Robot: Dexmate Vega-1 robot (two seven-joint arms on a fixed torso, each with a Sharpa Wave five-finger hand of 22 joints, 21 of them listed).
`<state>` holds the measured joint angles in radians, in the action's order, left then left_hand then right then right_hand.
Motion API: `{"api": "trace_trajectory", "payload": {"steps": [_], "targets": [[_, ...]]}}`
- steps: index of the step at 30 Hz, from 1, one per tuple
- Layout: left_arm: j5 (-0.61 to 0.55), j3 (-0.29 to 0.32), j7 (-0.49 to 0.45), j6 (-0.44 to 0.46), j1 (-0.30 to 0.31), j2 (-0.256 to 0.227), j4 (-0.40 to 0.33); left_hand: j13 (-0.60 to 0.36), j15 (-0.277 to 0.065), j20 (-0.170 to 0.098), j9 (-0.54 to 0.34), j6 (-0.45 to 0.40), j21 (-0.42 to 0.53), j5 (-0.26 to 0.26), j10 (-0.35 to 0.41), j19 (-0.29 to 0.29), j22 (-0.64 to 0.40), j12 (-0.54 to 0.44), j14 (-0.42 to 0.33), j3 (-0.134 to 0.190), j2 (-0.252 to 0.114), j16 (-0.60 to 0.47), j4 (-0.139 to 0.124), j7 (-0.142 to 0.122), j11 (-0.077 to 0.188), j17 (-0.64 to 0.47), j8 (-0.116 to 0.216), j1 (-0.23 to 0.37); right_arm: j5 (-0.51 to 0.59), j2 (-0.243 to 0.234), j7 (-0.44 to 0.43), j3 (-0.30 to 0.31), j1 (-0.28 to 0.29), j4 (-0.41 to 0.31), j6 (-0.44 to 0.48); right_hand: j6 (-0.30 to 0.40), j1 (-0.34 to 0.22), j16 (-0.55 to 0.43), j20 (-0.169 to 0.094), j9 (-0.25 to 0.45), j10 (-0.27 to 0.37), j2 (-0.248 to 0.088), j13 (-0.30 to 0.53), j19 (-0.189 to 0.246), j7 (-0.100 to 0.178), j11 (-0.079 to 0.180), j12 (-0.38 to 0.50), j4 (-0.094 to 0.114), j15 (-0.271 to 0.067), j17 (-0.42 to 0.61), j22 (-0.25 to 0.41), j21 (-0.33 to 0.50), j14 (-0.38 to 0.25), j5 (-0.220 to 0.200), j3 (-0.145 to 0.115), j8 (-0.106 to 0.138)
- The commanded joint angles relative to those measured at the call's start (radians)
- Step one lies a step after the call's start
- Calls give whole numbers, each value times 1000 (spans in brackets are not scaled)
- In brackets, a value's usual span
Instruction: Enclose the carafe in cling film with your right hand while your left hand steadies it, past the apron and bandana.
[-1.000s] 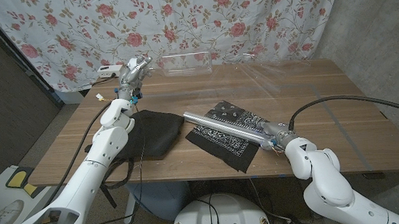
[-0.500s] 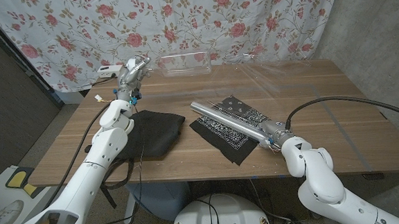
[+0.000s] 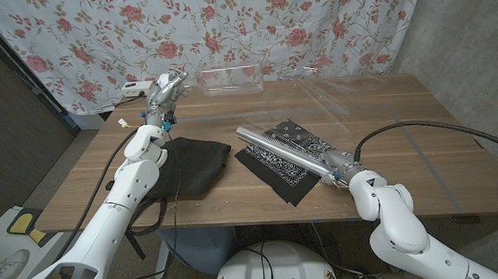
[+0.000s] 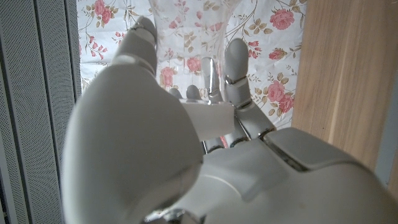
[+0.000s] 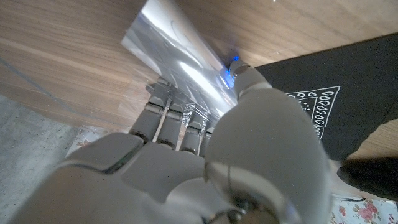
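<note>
Clear carafe (image 4: 211,56) in left hand (image 3: 167,90), contents indiscernible.

Even, soft indoor light falls on the table (image 3: 388,148), leaving faint shadows. The foil-like roll (image 5: 180,59) shows glare; both near hands look blurred.

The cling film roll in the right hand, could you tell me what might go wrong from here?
The cling film roll hangs low over the bandana and could drag it along. The right hand grips only one end, so the long roll may tip or twist. The left hand holds a clear carafe at the table's far corner, an easy thing to misjudge.
</note>
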<state>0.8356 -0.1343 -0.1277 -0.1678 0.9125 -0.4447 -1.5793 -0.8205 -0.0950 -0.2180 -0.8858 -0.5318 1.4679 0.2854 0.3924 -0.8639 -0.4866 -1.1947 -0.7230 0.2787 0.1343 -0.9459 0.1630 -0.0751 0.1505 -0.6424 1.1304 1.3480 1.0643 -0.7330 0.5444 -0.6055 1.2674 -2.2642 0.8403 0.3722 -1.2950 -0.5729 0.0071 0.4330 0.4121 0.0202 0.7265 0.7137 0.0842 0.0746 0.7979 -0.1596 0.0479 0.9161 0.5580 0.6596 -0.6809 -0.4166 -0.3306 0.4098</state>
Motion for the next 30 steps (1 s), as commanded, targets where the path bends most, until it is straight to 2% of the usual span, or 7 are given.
{"api": "trace_trajectory", "payload": {"steps": [1,16,23,30], "targets": [[-4,2,-6,-2,3,5,-3,1,-59,-4,4,-1,9,7,0,1,1,-6,-49,10,-277,-467,0,-2,2,-3,41,266,-158,-17,-136,37,31,44,-28,-6,-134,-16,-155,63,64,-63,222,55,26,80,231,2,-283,94,-225,98,-227,-57,28,34],[0,2,0,0,2,4,4,-1,-58,-4,3,5,10,7,-1,2,3,-12,-50,12,-277,-470,0,-5,5,1,49,265,-136,-65,-154,74,23,-104,18,-6,-141,-27,-152,85,48,-64,265,43,25,87,248,2,-282,141,-213,142,-233,-68,43,44],[1,5,-4,-2,3,5,4,-2,-57,-4,7,1,11,7,-3,3,4,-14,-51,12,-277,-471,0,-6,4,3,52,264,-166,-69,-173,93,27,-116,2,-10,-143,-36,-150,95,45,-66,276,37,27,87,250,4,-282,166,-208,165,-238,-76,50,47],[1,7,-2,1,5,1,2,2,-58,-4,7,8,12,7,0,3,4,-15,-49,14,-278,-473,0,-8,3,2,55,265,-196,-71,-214,109,35,-125,-24,-15,-146,-36,-151,107,33,-66,301,25,29,92,256,4,-280,199,-202,194,-215,-87,58,50]]}}
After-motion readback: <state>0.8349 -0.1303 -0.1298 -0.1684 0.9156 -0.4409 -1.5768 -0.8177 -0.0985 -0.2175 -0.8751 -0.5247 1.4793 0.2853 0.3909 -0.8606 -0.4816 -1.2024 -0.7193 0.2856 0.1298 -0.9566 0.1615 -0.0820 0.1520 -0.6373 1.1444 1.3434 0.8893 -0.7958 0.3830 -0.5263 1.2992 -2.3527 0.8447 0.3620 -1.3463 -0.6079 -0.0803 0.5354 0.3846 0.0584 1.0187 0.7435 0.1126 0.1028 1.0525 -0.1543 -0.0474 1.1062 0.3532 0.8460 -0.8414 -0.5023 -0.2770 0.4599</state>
